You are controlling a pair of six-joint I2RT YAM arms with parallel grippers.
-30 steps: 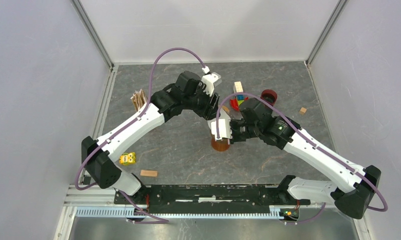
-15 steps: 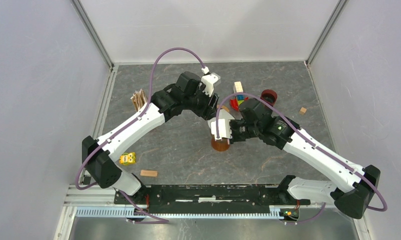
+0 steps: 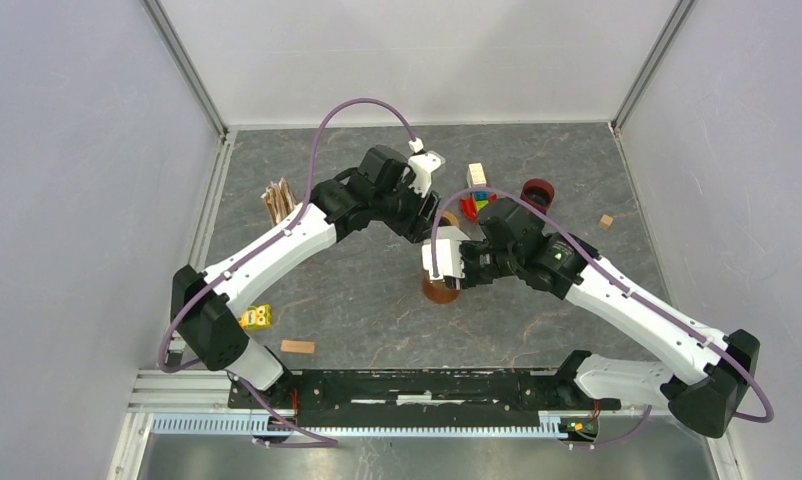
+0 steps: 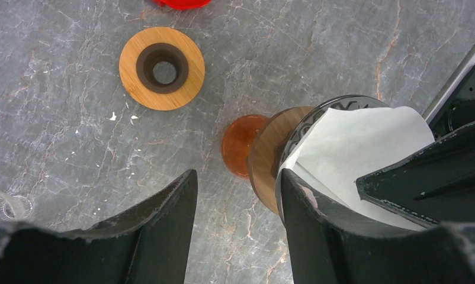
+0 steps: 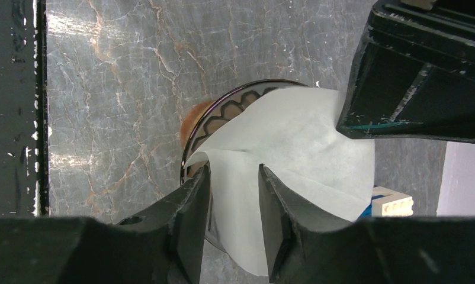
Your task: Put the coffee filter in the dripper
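While the filter (image 5: 294,148) sits spread inside the dripper (image 5: 220,115), near the middle of the table (image 5: 116,89), your right pincer (image 5: 233,171) stands with its 2 fingers parted on either side of the paper's near edge, not pinching it. Your left pincer (image 4: 236,177) hangs open just beside the dripper, holding nothing.

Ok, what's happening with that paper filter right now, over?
Right gripper open, straddling the filter edge. Left gripper open, empty, close alongside. Filter sits in the dripper, poking above its rim. Nothing else in the way.
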